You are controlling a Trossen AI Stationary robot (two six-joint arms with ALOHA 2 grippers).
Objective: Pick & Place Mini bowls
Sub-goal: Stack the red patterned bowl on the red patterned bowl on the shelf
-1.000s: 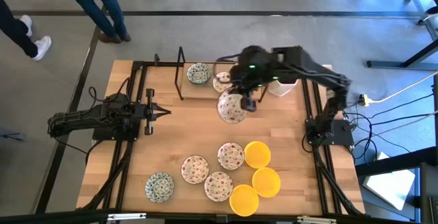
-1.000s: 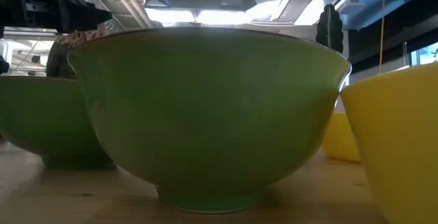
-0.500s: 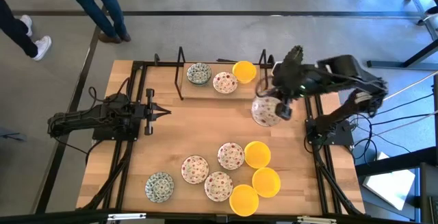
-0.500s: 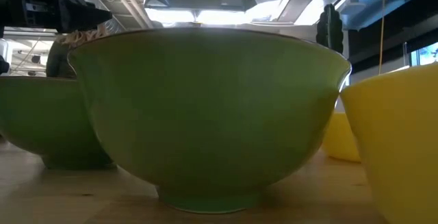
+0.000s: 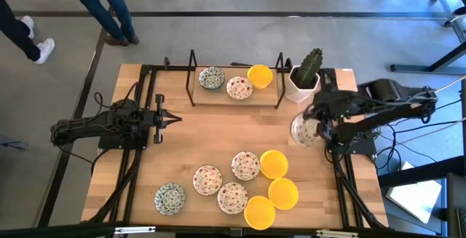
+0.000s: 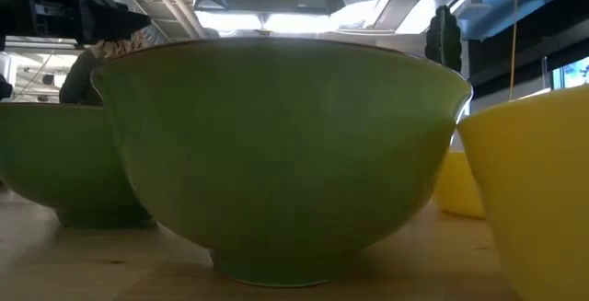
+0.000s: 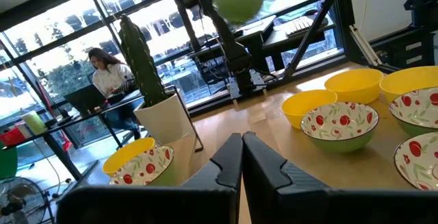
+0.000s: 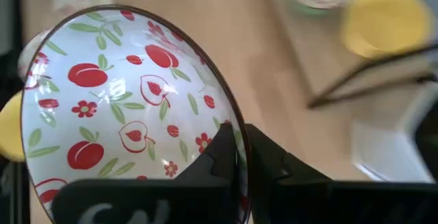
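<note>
From above, the right gripper (image 5: pixel 320 125) hangs at the right edge of the light wooden table (image 5: pixel 218 132), its fingers pinched on the rim of a small round white bowl with red fruit speckles (image 5: pixel 304 130), which it carries tilted on edge, just in front of the white square pot with a green cactus (image 5: pixel 303 79). At the far end, a raised wooden shelf between black posts (image 5: pixel 233 97) bears three small bowls in a row: a green-blue patterned one (image 5: pixel 211 78), a red-speckled one (image 5: pixel 239 87) and a plain yellow one (image 5: pixel 260 75); judging by that row, the shelf is where bowls go, though the carried one is now well off to its side. Near the front edge wait seven more bowls (three yellow, three red-speckled, one green-blue patterned), clustered close. The left gripper (image 5: pixel 166 119) rests at the table's left side, fingers shut on nothing. The low view is filled by the green outer wall of a bowl (image 6: pixel 276 154) standing right before the lens, a yellow one (image 6: pixel 534 191) beside it. The left wrist view shows that arm's two dark fingers (image 7: pixel 229 166) pressed together, idle. The right wrist view shows why the grip holds: one finger (image 8: pixel 229 152) lies inside the speckled bowl's rim and the other outside, clamping the thin wall.
</note>
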